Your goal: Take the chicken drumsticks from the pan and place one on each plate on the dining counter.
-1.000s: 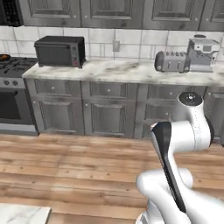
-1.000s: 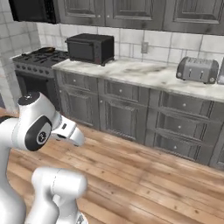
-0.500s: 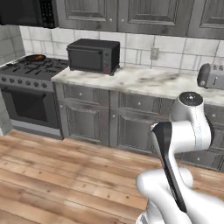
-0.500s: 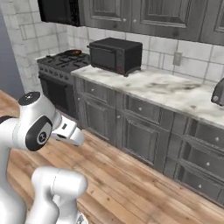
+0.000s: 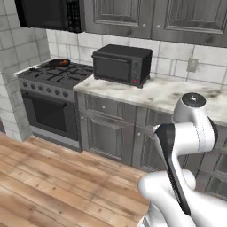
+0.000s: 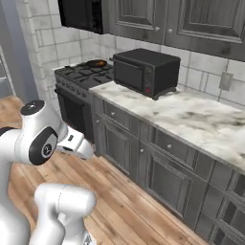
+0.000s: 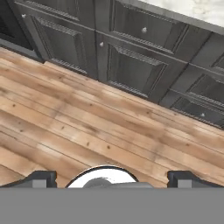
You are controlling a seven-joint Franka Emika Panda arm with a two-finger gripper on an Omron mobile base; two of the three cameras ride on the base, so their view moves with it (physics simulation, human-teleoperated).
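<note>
The small black pan [image 5: 58, 63] sits on the back of the stove, with orange-brown chicken drumsticks [image 5: 62, 62] lying in it. From the other side the pan [image 6: 95, 63] and drumsticks [image 6: 97, 62] show as a small orange patch on the far burners. My gripper [image 7: 112, 179] hangs over the wooden floor in front of the grey cabinets, far from the stove. It is open, its two dark fingertips [image 7: 41, 178] wide apart with nothing between them. The plates and the dining counter are out of view.
A black toaster oven [image 5: 121, 64] stands on the marble worktop [image 5: 168, 95] right of the stove [image 5: 51, 77]. A black microwave [image 5: 48, 13] hangs above the stove. Grey cabinet fronts [image 7: 131, 65] line the wall, with bare wooden floor [image 5: 48, 177] before them.
The whole scene has slid right and grown larger in both base views, so the base has moved left toward the stove. The arm holds the same pose, gripper still open.
</note>
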